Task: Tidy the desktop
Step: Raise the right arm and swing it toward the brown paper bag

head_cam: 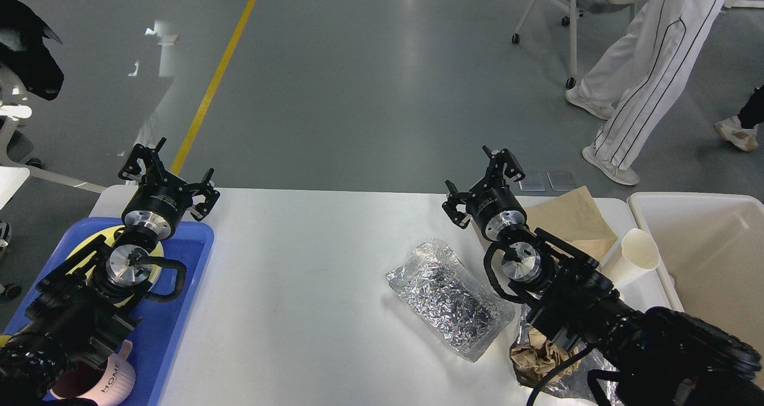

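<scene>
The white desktop [310, 263] spans the view. On its right half lie a crinkled silver foil bag [449, 298], a tan paper sheet [570, 218], a white paper cup [634, 254] on its side and crumpled brown paper [537, 358]. My left gripper [164, 176] hangs open over the table's far left corner, above the blue tray [179, 298], holding nothing. My right gripper [482, 182] stands open at the far edge, just beyond the foil bag and beside the tan sheet, empty.
The blue tray holds a yellow plate [80, 248] and a pink mug [110, 382] marked HOME. A cream bin [710, 251] stands at the right edge. A person in white trousers [650, 65] walks on the grey floor beyond, near a wheeled chair [567, 0].
</scene>
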### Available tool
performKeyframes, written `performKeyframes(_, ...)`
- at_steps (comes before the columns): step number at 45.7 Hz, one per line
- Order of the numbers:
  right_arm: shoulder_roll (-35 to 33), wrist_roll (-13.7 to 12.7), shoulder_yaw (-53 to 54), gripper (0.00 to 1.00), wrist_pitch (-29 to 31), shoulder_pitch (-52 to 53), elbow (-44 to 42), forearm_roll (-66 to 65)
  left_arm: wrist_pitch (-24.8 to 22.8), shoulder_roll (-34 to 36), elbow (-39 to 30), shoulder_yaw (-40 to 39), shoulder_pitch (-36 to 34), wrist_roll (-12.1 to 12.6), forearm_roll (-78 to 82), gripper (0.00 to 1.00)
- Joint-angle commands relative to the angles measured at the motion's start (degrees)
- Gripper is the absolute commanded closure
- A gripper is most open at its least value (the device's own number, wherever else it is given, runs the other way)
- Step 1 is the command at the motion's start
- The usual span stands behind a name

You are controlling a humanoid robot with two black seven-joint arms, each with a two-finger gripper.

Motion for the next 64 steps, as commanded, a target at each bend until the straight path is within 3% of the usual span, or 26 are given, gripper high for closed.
performKeyframes(1, -0.17, -0.13, -0.23, 0.00, -0.22, 1.75, -0.01, 0.06, 0.00, 0.01, 0.00, 0.07, -0.01, -0.08, -0.02, 0.02)
performKeyframes(18, -6.31, -0.13, -14.10, 0.00, -0.22, 14.93, -0.80, -0.20, 0.00, 0.01, 0.00, 0.07, -0.01, 0.01, -0.02, 0.02)
performKeyframes(29, -9.66, -0.13, -33.96, 0.00, 0.22, 26.27, -1.15, -0.03, 0.00, 0.01, 0.00, -0.02, -0.01, 0.01, -0.02, 0.02)
performKeyframes(44, -10.10, -0.13, -72.99, 0.00, 0.75, 38.75, 1.04, 0.06, 0.00, 0.01, 0.00, 0.07, -0.01, 0.01, -0.02, 0.02)
performKeyframes(50, -11.33, -0.13, -78.18, 0.00, 0.75, 43.32, 7.27, 0.15, 0.00, 0.01, 0.00, 0.07, -0.01, 0.01, -0.02, 0.02)
performKeyframes(58, -20.64, -0.13, -79.33, 0.00, 0.75, 50.70, 30.12, 0.15, 0.00, 0.01, 0.00, -0.02, -0.01, 0.01, -0.02, 0.02)
performKeyframes(64, -22.93, -0.13, -85.20, 0.00, 1.37, 56.06, 33.21, 0.15, 0.00, 0.01, 0.00, -0.02, -0.01, 0.01, -0.02, 0.02)
